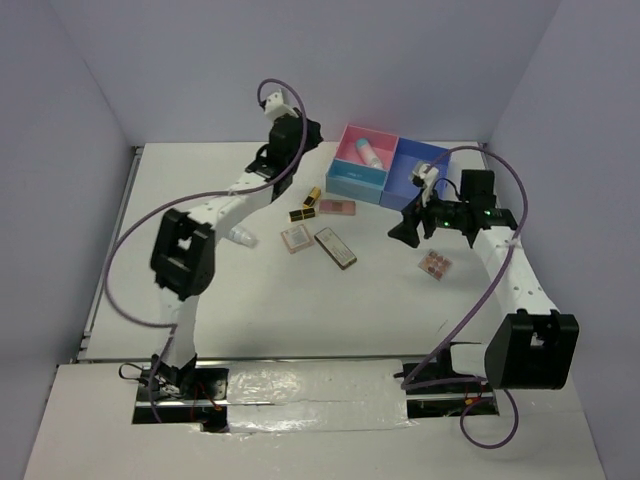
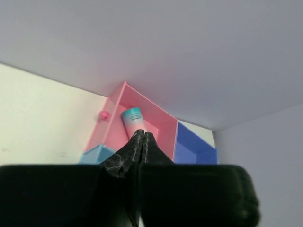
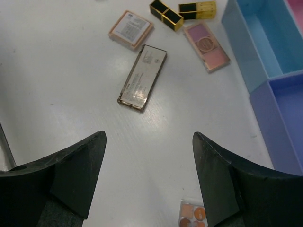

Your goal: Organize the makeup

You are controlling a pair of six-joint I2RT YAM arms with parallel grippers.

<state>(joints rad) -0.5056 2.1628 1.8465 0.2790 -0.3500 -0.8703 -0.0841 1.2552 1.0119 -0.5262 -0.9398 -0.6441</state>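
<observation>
A white tube with a teal end (image 1: 370, 153) lies in the pink compartment; it also shows in the left wrist view (image 2: 132, 119). A second white tube (image 1: 241, 237) lies by the left arm. Two black-and-gold lipsticks (image 1: 311, 198) (image 3: 166, 15) and a pink palette (image 1: 337, 207) (image 3: 206, 46) lie before the box. A square palette (image 3: 131, 30), a long brown palette (image 1: 335, 248) (image 3: 142, 77) and a round-pan palette (image 1: 435, 264) (image 3: 193, 215) lie on the table. My left gripper (image 1: 310, 132) (image 2: 142, 134) is shut and empty beside the pink compartment. My right gripper (image 1: 408, 228) (image 3: 149, 142) is open above the table.
The compartment box stands at the back: pink part (image 1: 350, 140), dark blue part (image 1: 405, 180) and light blue part (image 1: 352, 183). In the right wrist view its light blue wall (image 3: 236, 38) is at the right. Walls enclose the table.
</observation>
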